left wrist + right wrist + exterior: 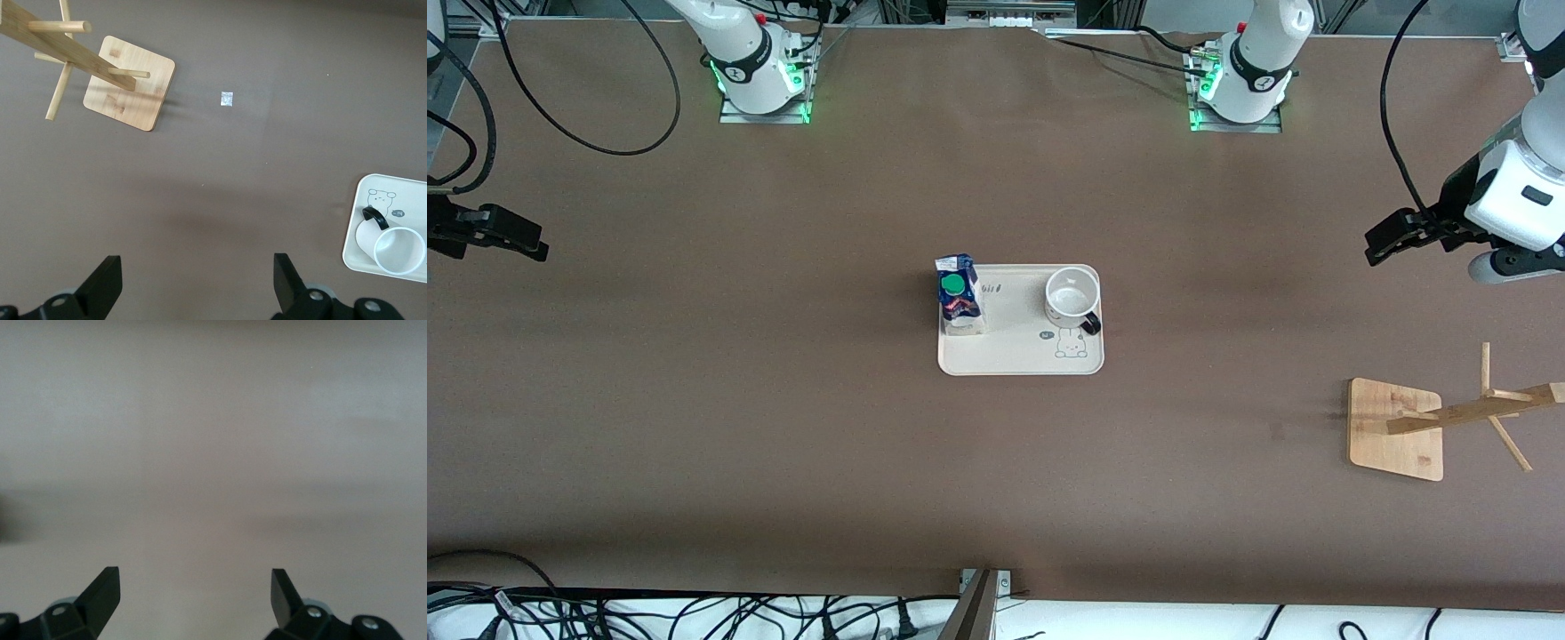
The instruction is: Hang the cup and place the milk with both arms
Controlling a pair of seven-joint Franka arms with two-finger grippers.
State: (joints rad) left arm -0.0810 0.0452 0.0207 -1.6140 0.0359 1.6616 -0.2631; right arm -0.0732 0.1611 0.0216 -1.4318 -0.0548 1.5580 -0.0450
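The cup [1072, 296], a white mug with a black handle, stands upright on a cream tray [1020, 358] mid-table, at the tray's end toward the left arm. The milk [959, 298], a blue carton with a green cap, stands at the tray's end toward the right arm. My left gripper [1383, 242] hangs open over bare table at the left arm's end, holding nothing. Its wrist view shows the gripper [198, 283], the cup [395, 248] and the tray [373, 193]. My right gripper [520, 238] hangs open and holds nothing over bare table at the right arm's end; its wrist view shows only the gripper [195, 593] and tabletop.
A wooden cup rack [1396, 429] with slanted pegs stands toward the left arm's end, nearer to the front camera than the tray; the left wrist view shows the rack [127, 83] too. A small pale scrap [227, 99] lies on the brown table near it. Cables run along the table edges.
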